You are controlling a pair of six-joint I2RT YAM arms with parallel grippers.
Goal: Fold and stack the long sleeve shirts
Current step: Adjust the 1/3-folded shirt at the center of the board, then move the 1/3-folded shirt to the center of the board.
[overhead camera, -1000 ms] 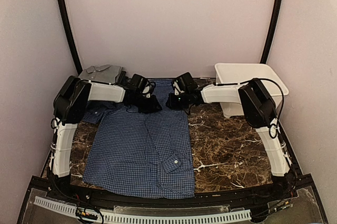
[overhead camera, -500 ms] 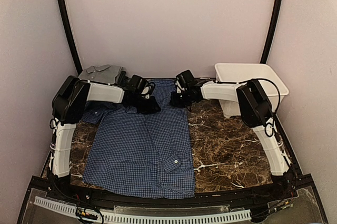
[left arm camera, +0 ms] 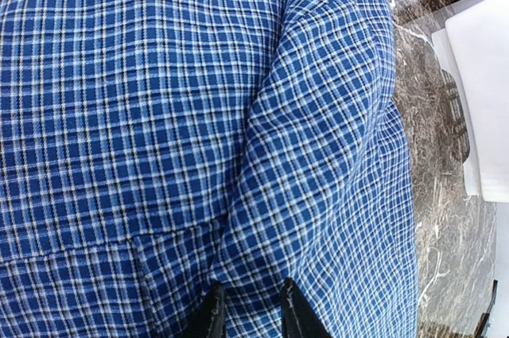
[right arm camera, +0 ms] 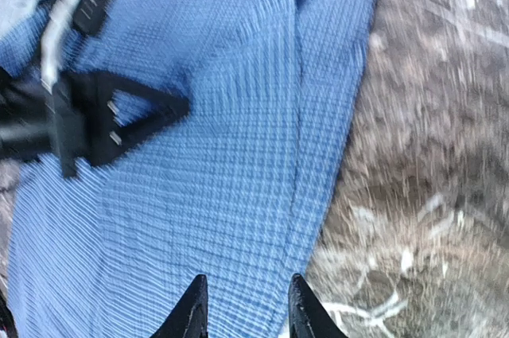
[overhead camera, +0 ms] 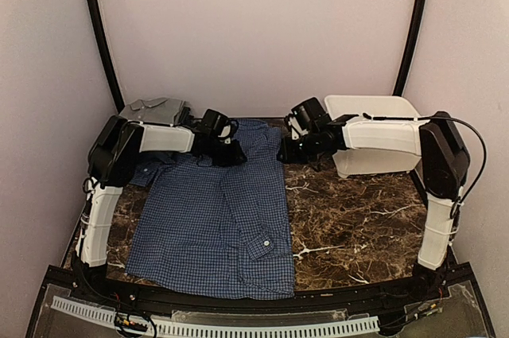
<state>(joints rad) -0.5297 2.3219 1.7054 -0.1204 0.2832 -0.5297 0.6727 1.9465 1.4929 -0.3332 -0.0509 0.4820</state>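
Blue checked shirt [overhead camera: 215, 219] lies flat on tabletop [overhead camera: 358, 219], left of centre. Grey shirt [overhead camera: 153, 110] folded at far-left corner. Left claw [left arm camera: 253, 316] narrowly parted, low over blue shirt's far end. Right claw [right arm camera: 248, 306] spread, above shirt's far-right edge.

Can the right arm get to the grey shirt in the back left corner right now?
Probably not. The grey shirt lies at the far left corner behind the left arm, which stretches across in front of it; the right arm is at the right edge of the blue shirt.
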